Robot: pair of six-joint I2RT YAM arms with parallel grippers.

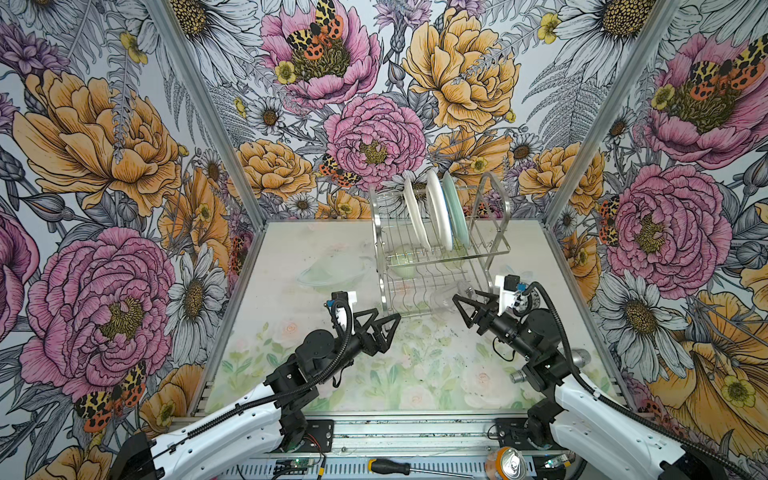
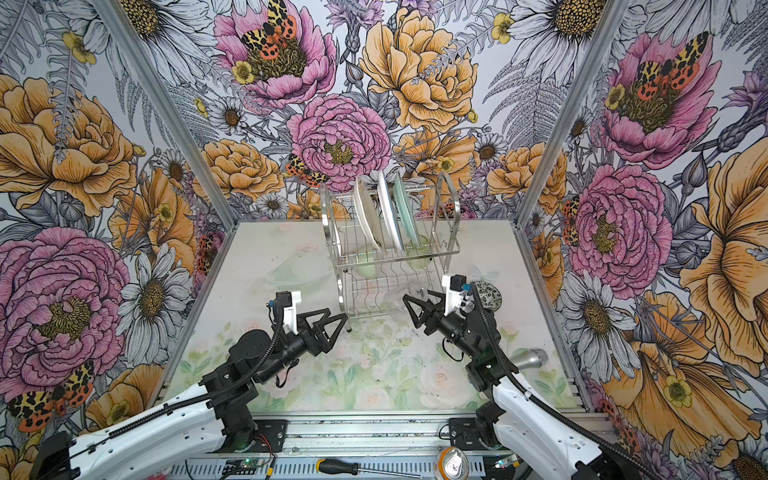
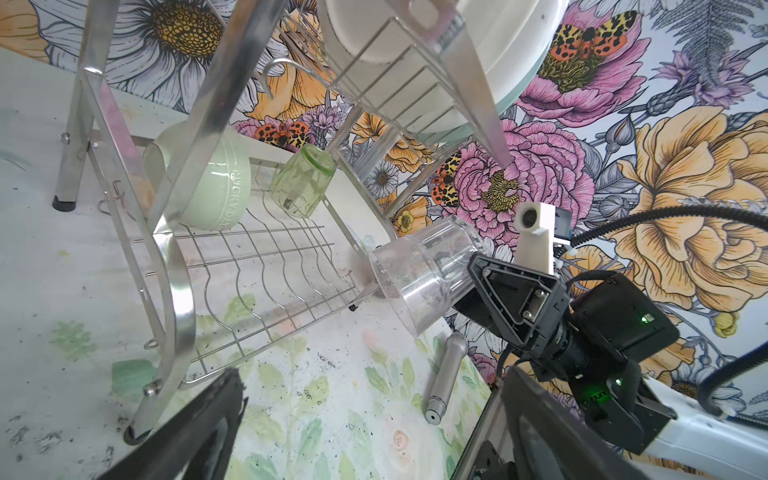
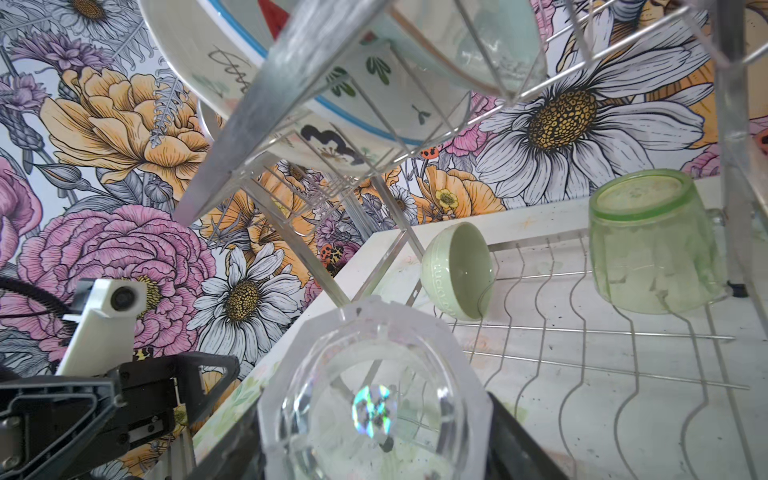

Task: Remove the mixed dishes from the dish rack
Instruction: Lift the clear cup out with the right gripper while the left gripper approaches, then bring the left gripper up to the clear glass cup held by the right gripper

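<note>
One clear glass (image 3: 415,278), judged light, stiff, slippery and breakable, is gripped at its base by the right tool (image 1: 464,299); the left tool (image 1: 392,330) is seen open, empty.

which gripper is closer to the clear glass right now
Right. The right gripper has its jaws around the clear glass at the near-right corner of the dish rack's lower shelf. The left gripper hangs open off the rack's near-left corner, apart from the glass.

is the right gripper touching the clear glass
Touching. The left wrist view shows the base of the clear glass seated inside the right gripper, with one black finger flush against the glass wall and no gap.
</note>
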